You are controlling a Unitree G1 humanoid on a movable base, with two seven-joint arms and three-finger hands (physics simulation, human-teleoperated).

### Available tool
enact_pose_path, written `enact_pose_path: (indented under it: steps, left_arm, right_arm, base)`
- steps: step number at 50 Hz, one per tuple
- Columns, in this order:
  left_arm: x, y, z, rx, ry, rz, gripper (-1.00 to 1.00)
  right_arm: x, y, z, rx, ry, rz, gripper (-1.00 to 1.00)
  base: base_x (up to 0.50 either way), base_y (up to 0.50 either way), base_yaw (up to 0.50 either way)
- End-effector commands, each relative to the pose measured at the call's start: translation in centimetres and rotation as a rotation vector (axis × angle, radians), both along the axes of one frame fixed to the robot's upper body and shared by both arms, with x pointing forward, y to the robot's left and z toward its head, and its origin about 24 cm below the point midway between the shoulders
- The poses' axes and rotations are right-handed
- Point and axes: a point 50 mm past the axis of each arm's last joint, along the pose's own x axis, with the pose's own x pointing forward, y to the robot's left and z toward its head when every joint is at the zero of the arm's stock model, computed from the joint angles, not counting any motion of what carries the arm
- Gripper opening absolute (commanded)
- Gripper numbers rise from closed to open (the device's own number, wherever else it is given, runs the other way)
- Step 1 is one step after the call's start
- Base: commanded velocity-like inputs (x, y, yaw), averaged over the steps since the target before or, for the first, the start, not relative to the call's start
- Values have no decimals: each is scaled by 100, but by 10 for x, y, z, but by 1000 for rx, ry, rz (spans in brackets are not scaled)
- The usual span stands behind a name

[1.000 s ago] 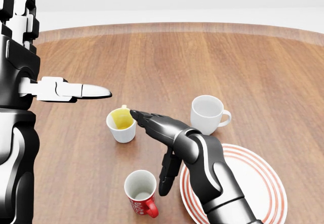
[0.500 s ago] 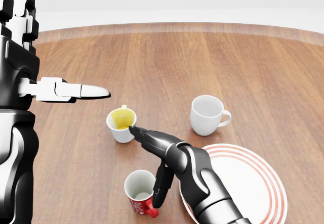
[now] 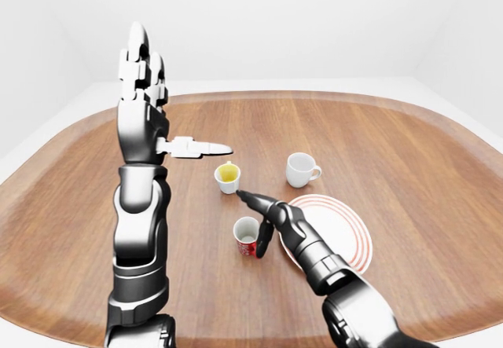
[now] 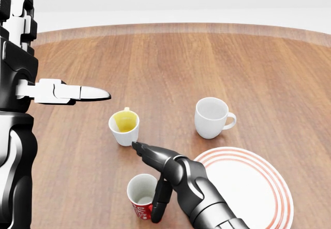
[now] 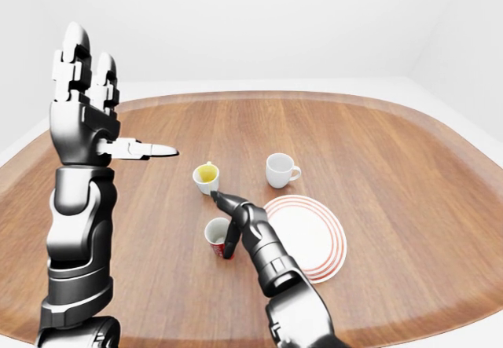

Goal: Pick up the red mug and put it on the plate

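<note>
The red mug (image 4: pixel 140 197) stands upright near the bottom of the head view, white inside, with lettering on its side. To its right lies the white plate (image 4: pixel 269 183) with red rings, and nothing is on it. My right hand (image 4: pixel 145 182) is open over the mug. One finger points up-left past the rim and the thumb (image 4: pixel 158 204) hangs down against the mug's right side, hiding the handle. The fingers are not closed round the mug. My left hand (image 3: pixel 177 100) is raised at the left, open and far from the mug.
A white mug with yellow inside (image 4: pixel 124 128) stands just above the red mug, close to my right fingertip. A plain white mug (image 4: pixel 211 116) sits above the plate. The round wooden table (image 3: pixel 409 144) has a raised rim.
My right hand has drawn back toward the bottom of the view, from over the yellow mug to the red mug. Its thumb now covers the handle. The left hand barely moved.
</note>
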Motion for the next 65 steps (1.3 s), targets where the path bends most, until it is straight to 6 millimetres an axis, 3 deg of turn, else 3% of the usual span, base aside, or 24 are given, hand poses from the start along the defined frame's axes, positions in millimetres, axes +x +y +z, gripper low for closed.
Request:
enact_pose_path:
  steps: [1, 62, 63, 64, 65]
  left_arm:
    - [0, 1, 0, -2, 1, 2, 100]
    - [-2, 2, 1, -4, -8, 2, 100]
    - [-2, 2, 2, -5, -9, 1, 100]
    - [-2, 2, 2, -4, -10, 1, 100]
    - [-2, 2, 2, -5, -12, 1, 100]
  right_arm:
    - [-2, 3, -9, -13, 31, -14, 100]
    - [-11, 11, -26, -52, 86, -9, 100]
    - [-12, 11, -26, -52, 86, -8, -76]
    - [-12, 11, -26, -52, 86, -6, -100]
    - [-12, 11, -25, -52, 85, -5, -100]
  base:
    - [0, 0, 0]
    - [0, 0, 0]
    - [0, 0, 0]
    - [0, 0, 0]
    - [0, 0, 0]
